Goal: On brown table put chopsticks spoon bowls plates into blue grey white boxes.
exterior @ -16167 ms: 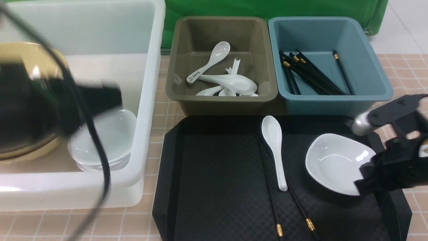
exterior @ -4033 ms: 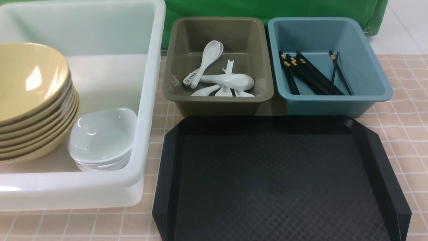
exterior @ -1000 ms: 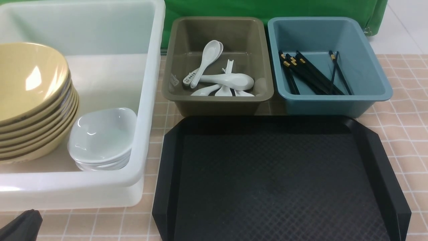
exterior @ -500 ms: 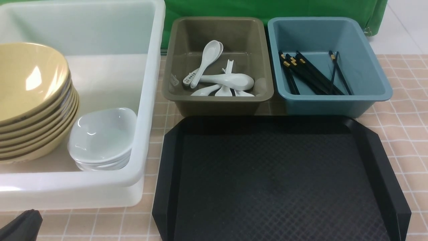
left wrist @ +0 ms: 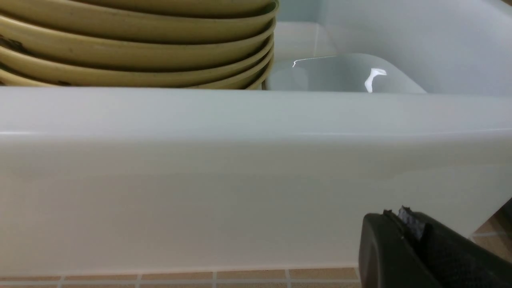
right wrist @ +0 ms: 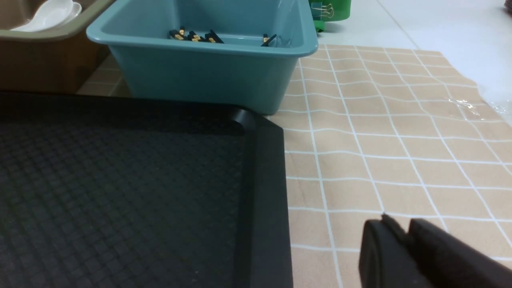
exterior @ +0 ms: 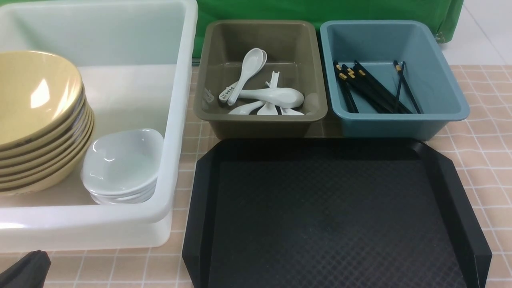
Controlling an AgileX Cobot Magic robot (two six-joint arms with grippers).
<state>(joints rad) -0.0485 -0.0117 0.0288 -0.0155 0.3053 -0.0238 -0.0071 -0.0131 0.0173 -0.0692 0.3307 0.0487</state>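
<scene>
Little of the robot shows: both grippers are matte black plastic with rounded, blunt finger ends. The left gripper (left wrist: 404,224) has a grey, rough-textured strip at its tip, between the two fingers. The right gripper (right wrist: 400,230) shows only plain black fingers (right wrist: 436,248).

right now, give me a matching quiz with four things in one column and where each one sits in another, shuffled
Things:
1. spoons
2. chopsticks
3. yellow bowls
4. black tray

Places:
A. in the white box, beside the small white dishes
B. on the table, in front of the two smaller boxes
C. in the blue box
D. in the grey box

Pairs: 1-D, 2-C, 3-A, 4-B
</scene>
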